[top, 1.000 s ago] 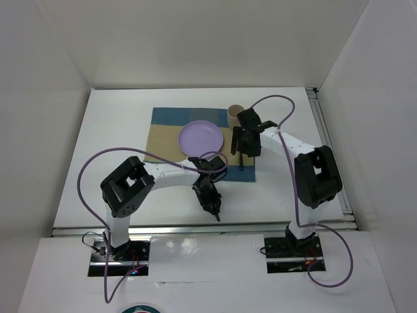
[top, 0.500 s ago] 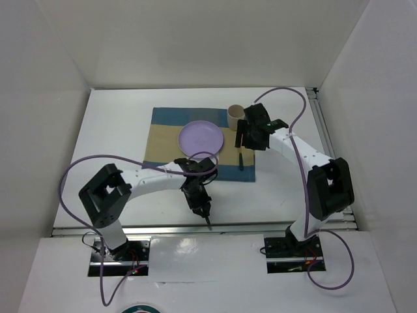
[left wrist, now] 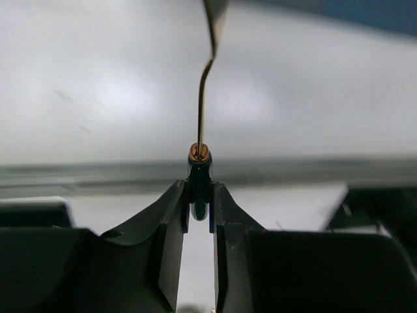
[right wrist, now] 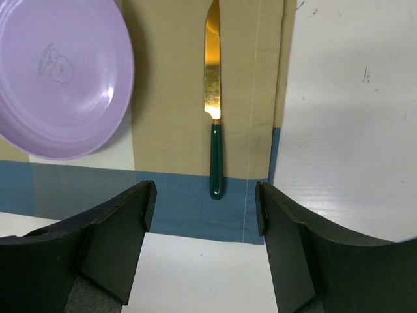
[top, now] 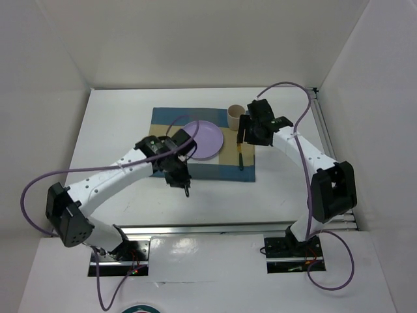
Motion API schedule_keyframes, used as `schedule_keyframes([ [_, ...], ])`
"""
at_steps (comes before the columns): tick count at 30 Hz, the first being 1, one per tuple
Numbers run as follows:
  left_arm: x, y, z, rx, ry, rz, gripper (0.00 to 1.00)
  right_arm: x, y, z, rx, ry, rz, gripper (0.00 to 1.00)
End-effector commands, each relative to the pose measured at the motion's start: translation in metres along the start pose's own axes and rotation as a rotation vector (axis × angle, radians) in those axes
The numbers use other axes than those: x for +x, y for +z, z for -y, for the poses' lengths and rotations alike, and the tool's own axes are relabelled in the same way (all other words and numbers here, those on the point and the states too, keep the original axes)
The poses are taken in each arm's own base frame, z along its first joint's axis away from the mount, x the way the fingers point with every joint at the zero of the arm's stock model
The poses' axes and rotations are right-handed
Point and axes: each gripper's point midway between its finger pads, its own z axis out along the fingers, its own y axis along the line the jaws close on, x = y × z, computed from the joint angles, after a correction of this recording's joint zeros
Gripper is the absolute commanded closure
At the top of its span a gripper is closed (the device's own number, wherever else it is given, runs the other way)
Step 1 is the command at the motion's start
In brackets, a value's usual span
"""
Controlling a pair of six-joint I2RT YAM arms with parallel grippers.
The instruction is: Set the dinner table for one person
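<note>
The white dinner table (top: pixel 111 130) is filling the middle of the top view, walled in by white panels, with its metal rail running along the near edge. The left arm is reaching in from the near left corner, and the left gripper (left wrist: pixel 199 193) is hovering at the near edge of the checked placemat (top: pixel 163 124). Its jaws are clamping the dark green handle of a gold utensil (left wrist: pixel 199 164). The utensil's thin stem is pointing up toward the wrist camera over bare table, and its head is too blurred to tell fork from spoon.

A lilac plate (top: pixel 203 138) is sitting on the blue-and-tan placemat, partly hidden in the top view by the left arm and its cable. Just to the right of the plate, a gold knife (right wrist: pixel 213 98) with a matching green handle is lying flat on the cloth, parallel to the cloth's right edge. A tan cup (top: pixel 235 116) is standing at the placemat's far right corner.

The right gripper (right wrist: pixel 204 195) is hanging above the knife, its jaws spreading wide and holding nothing, one finger showing on either side of the handle in the wrist view.
</note>
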Motion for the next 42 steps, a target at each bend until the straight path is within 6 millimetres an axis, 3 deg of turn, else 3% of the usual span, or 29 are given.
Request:
schedule_keyframes([
  [1,-0.068,-0.015,-0.054,-0.293,0.164,0.203,1.0,-0.02,-0.022,-0.002,-0.026,-0.005,0.073,0.26],
  [4,-0.112,-0.017,-0.069,-0.393,0.189,0.288,1.0,-0.018,-0.02,0.003,-0.016,-0.008,0.066,0.27],
  [6,-0.142,-0.008,-0.078,-0.403,0.202,0.311,1.0,-0.019,-0.024,0.0,-0.041,-0.02,0.067,0.28],
  [10,-0.186,0.029,-0.088,-0.469,0.215,0.266,1.0,-0.014,-0.029,-0.004,-0.062,-0.024,0.031,0.3],
  [13,-0.2,0.049,-0.089,-0.514,0.257,0.237,1.0,-0.006,-0.03,-0.004,-0.077,-0.025,0.014,0.3],
  [14,-0.209,0.064,-0.086,-0.531,0.27,0.226,1.0,-0.004,-0.031,-0.003,-0.077,-0.025,0.014,0.3],
  [21,-0.235,0.117,-0.096,-0.499,0.239,0.144,1.0,0.01,-0.041,0.009,-0.026,-0.015,-0.001,0.3],
  [23,-0.238,0.125,-0.106,-0.495,0.212,0.125,1.0,0.014,-0.042,0.013,-0.012,-0.017,-0.007,0.3],
  [30,-0.239,0.159,-0.108,-0.424,0.23,0.057,1.0,0.02,-0.044,0.017,0.006,-0.01,-0.02,0.24],
  [33,-0.239,0.161,-0.107,-0.419,0.241,0.043,0.99,0.025,-0.043,0.019,0.013,-0.012,-0.036,0.21],
  [34,-0.239,0.161,-0.107,-0.42,0.25,0.042,0.96,0.024,-0.043,0.021,0.022,-0.012,-0.033,0.21],
  [36,-0.241,0.16,-0.106,-0.416,0.249,0.05,0.81,0.024,-0.043,0.02,0.022,-0.003,-0.032,0.16],
  [37,-0.24,0.16,-0.102,-0.414,0.258,0.05,0.64,0.026,-0.043,0.021,0.026,-0.004,-0.041,0.15],
  [38,-0.24,0.16,-0.102,-0.414,0.258,0.05,0.57,0.026,-0.043,0.021,0.026,-0.004,-0.041,0.15],
  [42,-0.246,0.142,-0.098,-0.412,0.256,0.081,0.35,0.016,-0.051,0.02,0.027,-0.001,-0.01,0.08],
])
